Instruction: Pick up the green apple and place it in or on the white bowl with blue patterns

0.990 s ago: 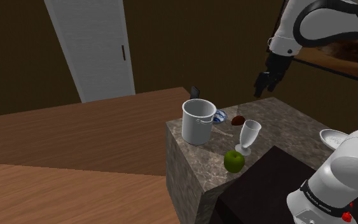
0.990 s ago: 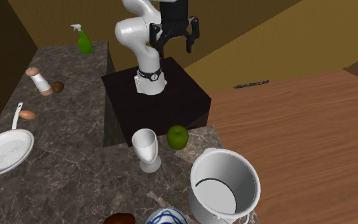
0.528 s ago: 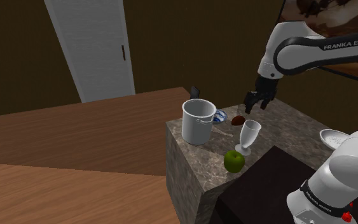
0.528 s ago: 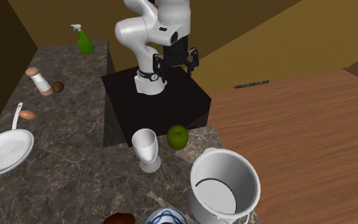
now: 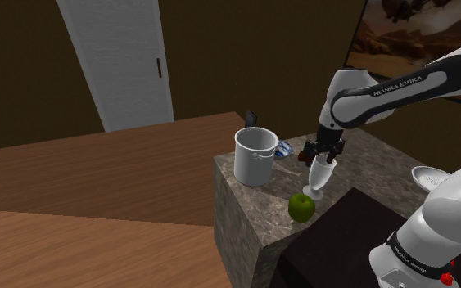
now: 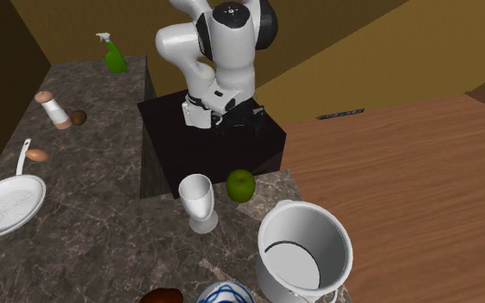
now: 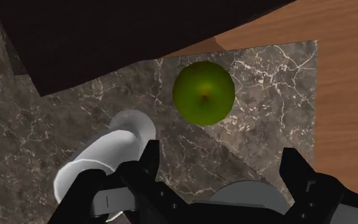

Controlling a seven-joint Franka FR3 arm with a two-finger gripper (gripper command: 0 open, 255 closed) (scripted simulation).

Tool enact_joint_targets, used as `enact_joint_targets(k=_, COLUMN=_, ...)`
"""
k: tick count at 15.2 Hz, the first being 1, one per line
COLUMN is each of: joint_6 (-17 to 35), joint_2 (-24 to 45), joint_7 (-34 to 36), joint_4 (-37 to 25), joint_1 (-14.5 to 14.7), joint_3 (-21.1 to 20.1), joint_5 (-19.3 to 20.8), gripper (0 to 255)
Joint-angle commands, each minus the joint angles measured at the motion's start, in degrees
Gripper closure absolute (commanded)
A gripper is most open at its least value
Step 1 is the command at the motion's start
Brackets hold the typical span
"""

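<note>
The green apple (image 5: pixel 301 208) lies near the corner of the marble counter (image 5: pixel 359 159), close to the black stand, and shows again as apple (image 6: pixel 241 184) and apple (image 7: pixel 204 93). The white bowl with blue patterns (image 5: pixel 283 148) peeks out behind the white pot; its rim is bowl (image 6: pixel 226 293). My gripper (image 5: pixel 323 154) hovers beside the goblet, a little farther along the counter than the apple. In the wrist view the gripper (image 7: pixel 222 162) is open: its fingers (image 7: pixel 149 159) stand wide apart, and the apple sits ahead of them, untouched.
A white goblet (image 5: pixel 319 176) stands right beside the apple and close to the hand. A tall white pot (image 5: pixel 255 155) and a brown lump (image 5: pixel 306 154) stand by the bowl. A pan (image 6: pixel 6 207), shaker (image 6: pixel 53 110) and spray bottle (image 6: pixel 114 54) lie farther off.
The arm has swung down from high above the counter, bringing the gripper low near the goblet and apple. Nothing on the counter has moved.
</note>
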State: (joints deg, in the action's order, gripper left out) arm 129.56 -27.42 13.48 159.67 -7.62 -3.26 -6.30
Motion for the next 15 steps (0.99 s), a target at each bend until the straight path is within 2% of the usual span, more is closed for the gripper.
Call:
enact_joint_targets(k=1, joint_6=4.81, joint_2=4.03, joint_7=1.40, joint_4=1.41, joint_1=-0.27, joint_3=-0.07, joint_5=-1.09, gripper=0)
enact_joint_targets(k=6, joint_6=16.32, joint_2=16.04, joint_7=3.77, joint_4=2.70, joint_1=-0.16, joint_3=0.05, joint_5=-4.95, gripper=0)
enact_joint_targets(k=10, joint_6=25.10, joint_2=26.93, joint_7=3.41, joint_4=2.04, joint_1=0.70, joint_3=0.27, joint_5=-10.70, gripper=0)
enact_joint_targets(k=15, joint_6=30.21, joint_2=32.39, joint_7=0.92, joint_4=1.74, joint_1=1.17, joint_3=-0.64, joint_5=-14.20, gripper=0)
